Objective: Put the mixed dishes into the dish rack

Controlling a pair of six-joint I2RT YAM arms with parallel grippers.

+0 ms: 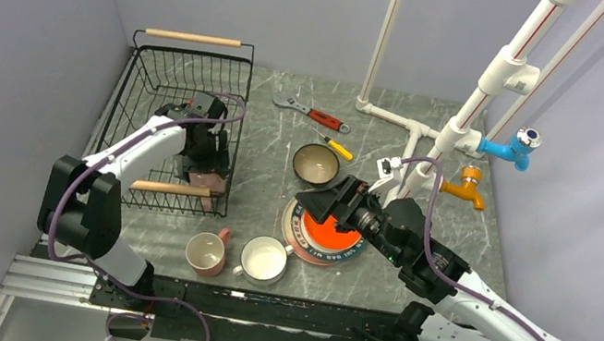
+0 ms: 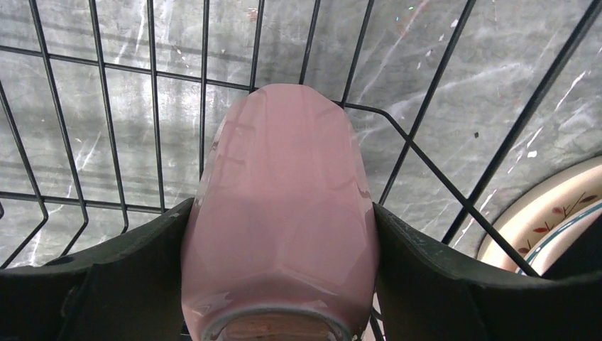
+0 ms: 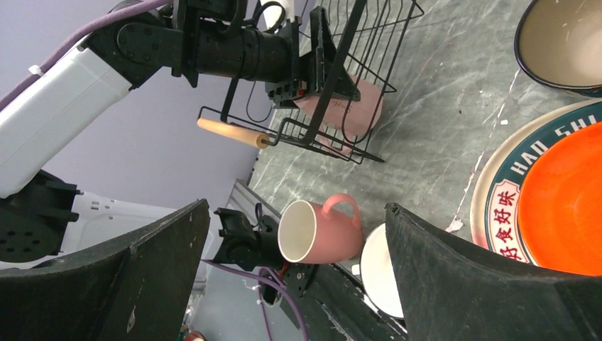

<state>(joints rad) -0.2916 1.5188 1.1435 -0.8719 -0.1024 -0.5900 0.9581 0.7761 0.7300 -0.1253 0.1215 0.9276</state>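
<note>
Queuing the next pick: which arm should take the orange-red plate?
Right. The right tool is open and hovers at the edge of the orange-red plate, while the left tool is shut on a pink mug inside the dish rack.

The left arm is stretched forward and bent down at the wrist, and the left gripper is clamped on both sides of a pink mug. The right arm is reached forward and leftward, and the right gripper is held high with its fingers spread wide.
</note>
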